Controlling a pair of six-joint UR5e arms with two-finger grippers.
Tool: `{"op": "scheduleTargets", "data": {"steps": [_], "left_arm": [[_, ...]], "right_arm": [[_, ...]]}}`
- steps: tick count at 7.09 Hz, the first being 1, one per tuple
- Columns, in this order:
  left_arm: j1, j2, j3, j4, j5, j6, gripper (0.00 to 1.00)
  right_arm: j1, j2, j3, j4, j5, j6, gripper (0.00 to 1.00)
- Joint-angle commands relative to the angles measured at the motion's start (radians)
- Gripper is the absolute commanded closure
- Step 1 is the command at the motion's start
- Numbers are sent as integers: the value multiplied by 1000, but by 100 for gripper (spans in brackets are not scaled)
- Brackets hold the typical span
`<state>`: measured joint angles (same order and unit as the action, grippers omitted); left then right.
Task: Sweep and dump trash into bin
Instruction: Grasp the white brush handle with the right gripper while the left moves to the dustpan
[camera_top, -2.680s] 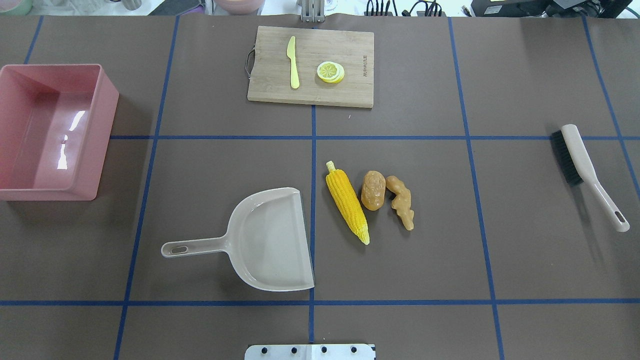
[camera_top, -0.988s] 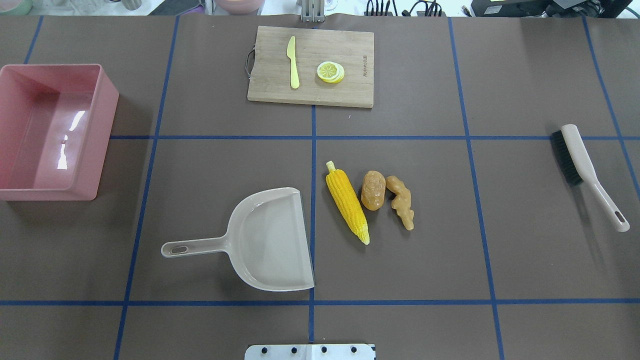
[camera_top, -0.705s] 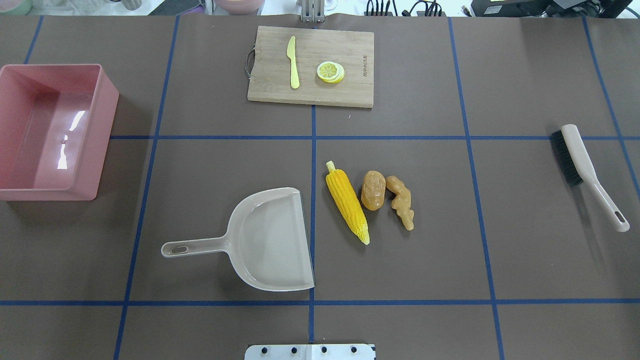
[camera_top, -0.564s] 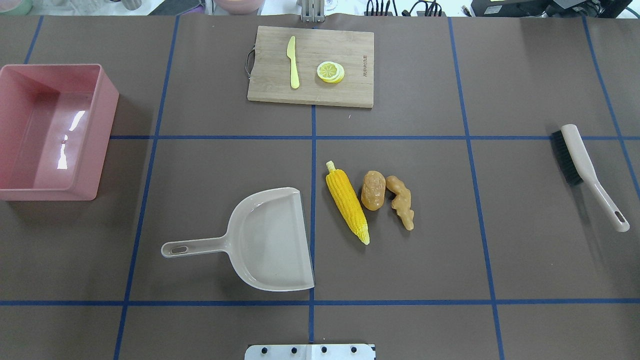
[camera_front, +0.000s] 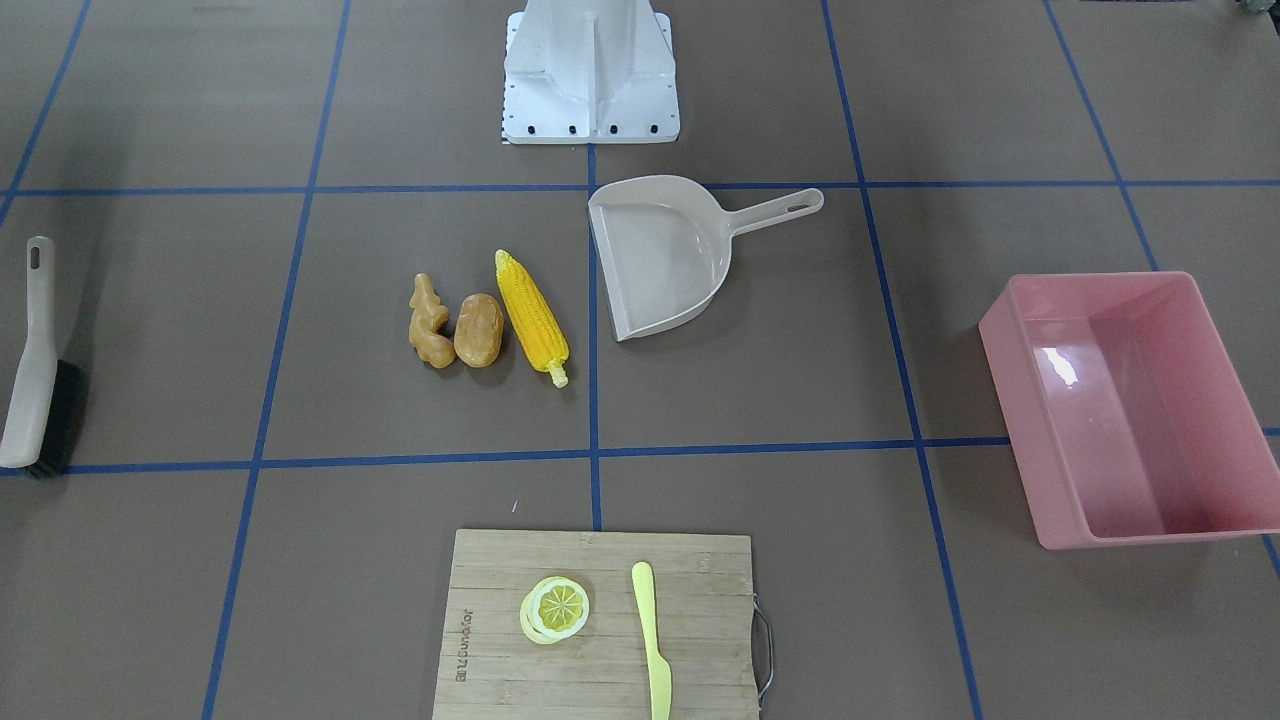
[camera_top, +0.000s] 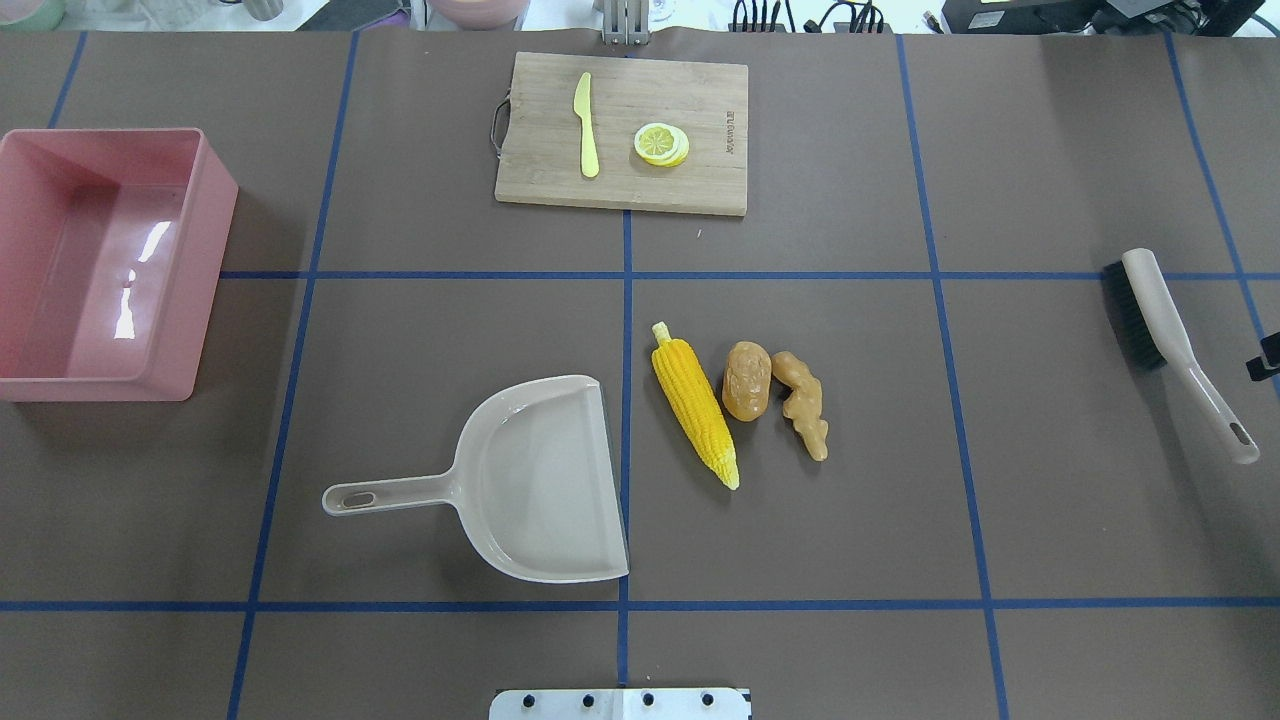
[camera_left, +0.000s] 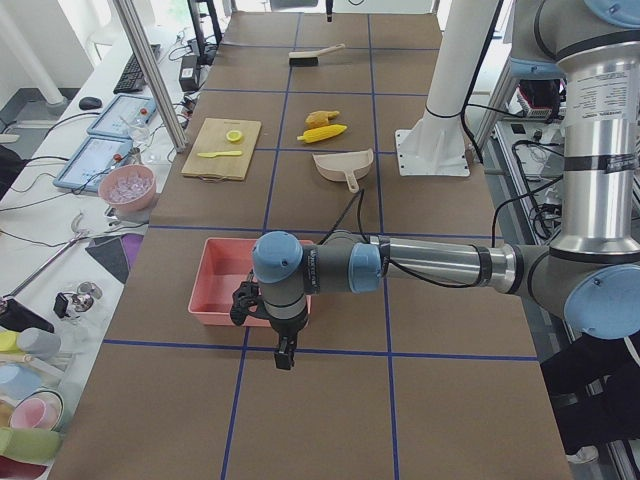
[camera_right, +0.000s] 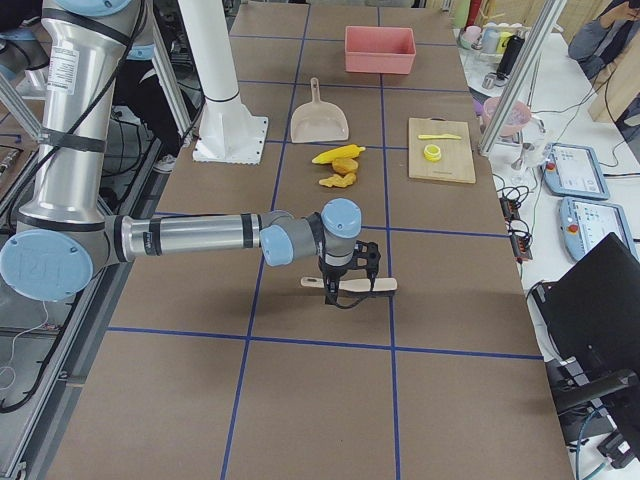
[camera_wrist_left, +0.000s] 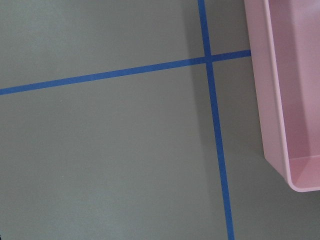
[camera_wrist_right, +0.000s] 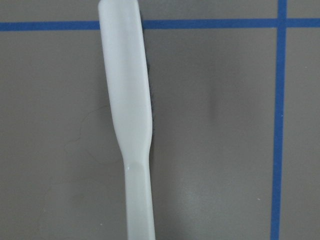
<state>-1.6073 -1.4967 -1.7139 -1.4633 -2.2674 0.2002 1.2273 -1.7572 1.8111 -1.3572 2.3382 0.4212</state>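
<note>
The yellow corn cob (camera_top: 694, 410), brown potato (camera_top: 746, 380) and tan ginger root (camera_top: 803, 403) lie side by side mid-table, just right of the beige dustpan (camera_top: 540, 480). The pink bin (camera_top: 215, 250) stands empty at the far left. My right gripper (camera_right: 335, 293) hangs over the beige brush (camera_right: 360, 284), whose handle (camera_wrist_right: 130, 115) fills the right wrist view. It is open. My left gripper (camera_left: 285, 357) hangs beside the bin (camera_left: 225, 280), outside its wall (camera_wrist_left: 265, 90). It is open.
A wooden cutting board (camera_top: 540, 170) at the back centre carries a pale yellow knife (camera_top: 586, 125) and lemon slices (camera_top: 660, 143). The brush (camera_top: 1165, 330) lies at the far right edge. The robot's white base (camera_front: 590, 70) stands at the near edge.
A black part of my right arm's end has come into the overhead view at the right edge, beside the brush handle. The trash, dustpan, brush and bin have not moved.
</note>
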Motion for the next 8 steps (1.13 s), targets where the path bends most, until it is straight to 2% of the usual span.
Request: {"op": "scheduleTargets", "data": {"steps": [1,5,6,7,8], "left_arm": [[0,1,0,-3,0,2,2],[0,1,-4,-2,0,1,1],[0,-2,-18,6,0,1,1],[0,-16,-74,45,2,-4,1],[0,-17,-146,117,0,-4,1]], "right_arm": [[-95,4,-4,9,-52,51,0],[-130,33,-65,9,-57,53,0],[-140,33,-81,9,-54,54,19],[-143,35,-81,7,-46,54,53],[-143,39,-82,3,-46,54,74]]}}
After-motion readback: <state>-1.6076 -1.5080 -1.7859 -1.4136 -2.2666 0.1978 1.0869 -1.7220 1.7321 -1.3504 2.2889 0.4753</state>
